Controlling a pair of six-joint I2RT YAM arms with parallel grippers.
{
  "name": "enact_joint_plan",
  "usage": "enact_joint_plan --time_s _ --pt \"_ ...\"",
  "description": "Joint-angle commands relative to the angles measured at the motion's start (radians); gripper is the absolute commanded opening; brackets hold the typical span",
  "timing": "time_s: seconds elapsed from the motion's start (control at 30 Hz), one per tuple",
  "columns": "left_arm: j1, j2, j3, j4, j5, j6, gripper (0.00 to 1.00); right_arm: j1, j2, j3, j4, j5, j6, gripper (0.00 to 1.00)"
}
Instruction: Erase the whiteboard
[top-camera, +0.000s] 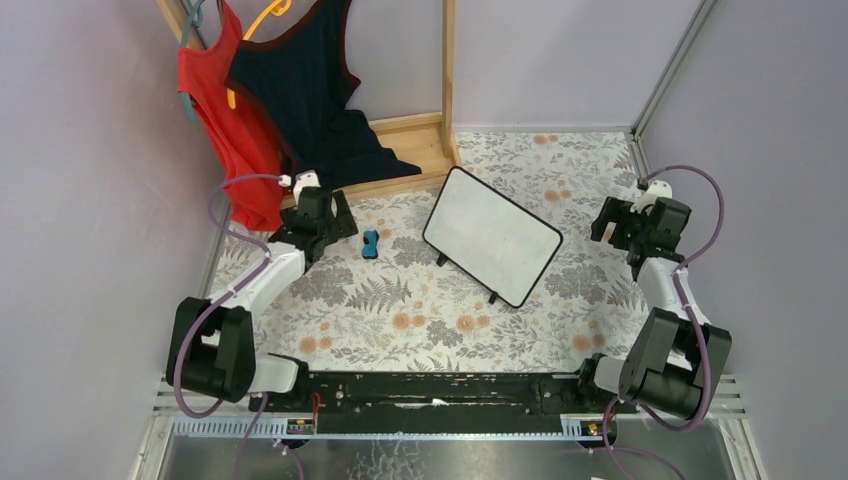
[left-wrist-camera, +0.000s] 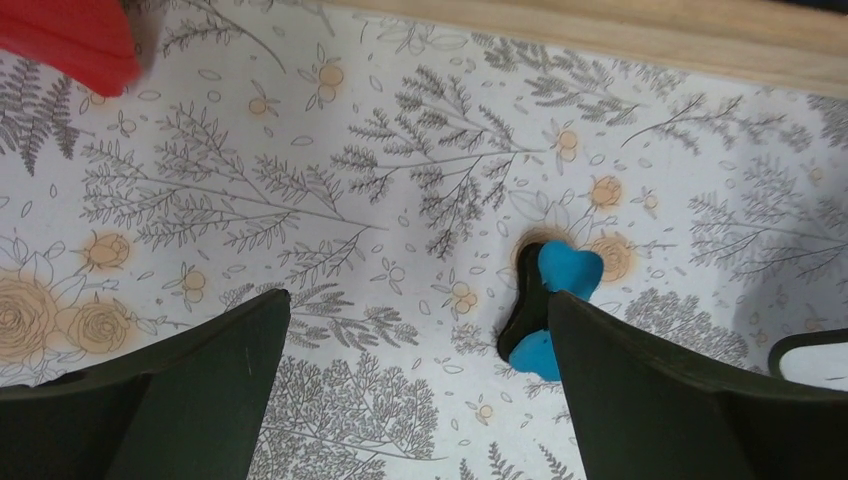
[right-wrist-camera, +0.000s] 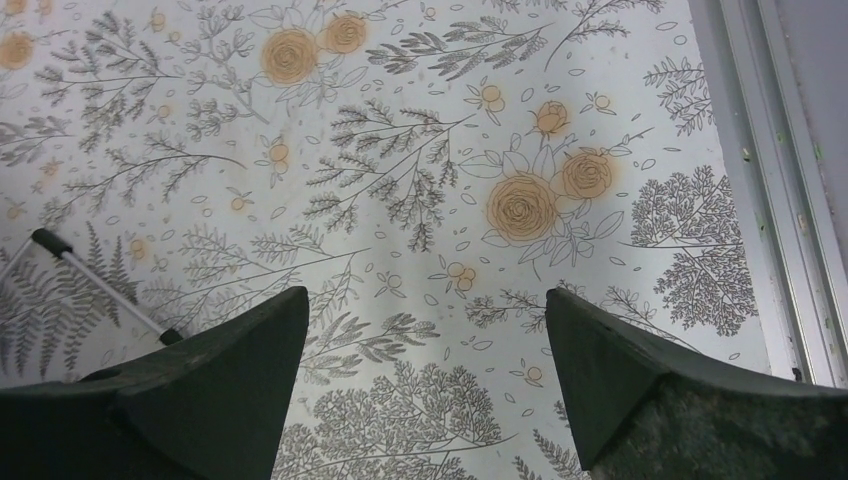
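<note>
The whiteboard (top-camera: 492, 234), white with a thin black frame and small black feet, stands tilted in the middle of the flowered table; its face looks blank. A corner of it shows in the left wrist view (left-wrist-camera: 815, 358). The small blue-black eraser (top-camera: 371, 244) lies on the table left of the board. My left gripper (top-camera: 343, 222) is open and empty just left of the eraser, which lies by the right finger in the left wrist view (left-wrist-camera: 548, 303). My right gripper (top-camera: 607, 222) is open and empty over bare table right of the board.
A wooden rack (top-camera: 432, 140) at the back left holds a red top (top-camera: 228, 125) and a dark top (top-camera: 310, 90) on hangers. A metal rail (right-wrist-camera: 785, 190) edges the table on the right. A thin black-tipped rod (right-wrist-camera: 95, 285) shows in the right wrist view.
</note>
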Motion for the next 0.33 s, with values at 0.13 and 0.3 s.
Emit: enact_joint_plan --time_s 0.13,0.3 --pt "0.007 -0.003 -0.01 0.127 -0.023 -0.029 1.0 -0.001 0.075 -0.052 0.181 0.05 0.018 0.94" --pt "0.006 -0.025 -0.032 0.142 -0.014 -0.032 1.0 -0.001 0.098 -0.066 0.199 0.031 0.012 0.93"
